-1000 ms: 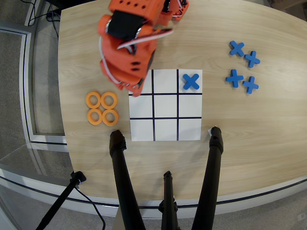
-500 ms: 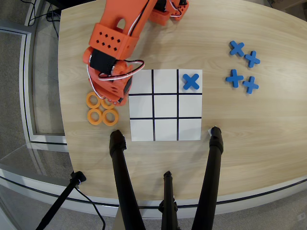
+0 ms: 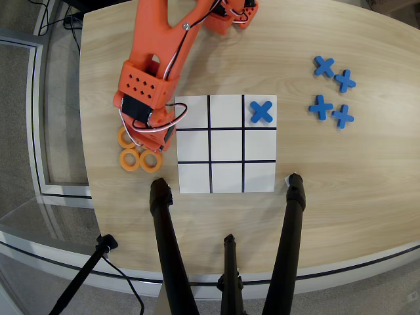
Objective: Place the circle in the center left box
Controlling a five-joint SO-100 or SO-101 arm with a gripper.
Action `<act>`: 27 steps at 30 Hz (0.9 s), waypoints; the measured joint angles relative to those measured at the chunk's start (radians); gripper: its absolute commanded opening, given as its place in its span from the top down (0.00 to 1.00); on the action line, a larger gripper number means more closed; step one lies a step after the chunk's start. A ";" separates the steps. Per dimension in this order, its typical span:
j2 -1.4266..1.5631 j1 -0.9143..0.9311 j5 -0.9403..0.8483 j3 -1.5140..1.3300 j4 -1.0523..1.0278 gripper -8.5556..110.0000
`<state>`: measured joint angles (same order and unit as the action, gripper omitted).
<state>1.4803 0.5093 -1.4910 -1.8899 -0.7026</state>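
While arm covers it, tool [image 3: 146, 134] state unclear | over rings [image 3: 130, 159] | 4th ring hidden | center left box [image 3: 260, 145] bare

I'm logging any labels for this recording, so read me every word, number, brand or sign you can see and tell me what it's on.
No readable text: no words, numbers or brand marks show in the overhead view.
Grid board: only black lines, no lettering.
Blue cross in a corner cell: an X-shaped game piece, not print.
Four loose blue crosses and the orange rings: unmarked.
Orange arm: no label visible.
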 measured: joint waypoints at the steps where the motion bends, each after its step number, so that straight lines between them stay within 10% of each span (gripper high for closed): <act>1: -0.009 0.000 0.000 0.005 0.003 0.82; 27: -0.167 0.021 0.021 0.044 0.057 0.83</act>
<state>1.3131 0.5308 -1.4696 -1.8454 -0.6458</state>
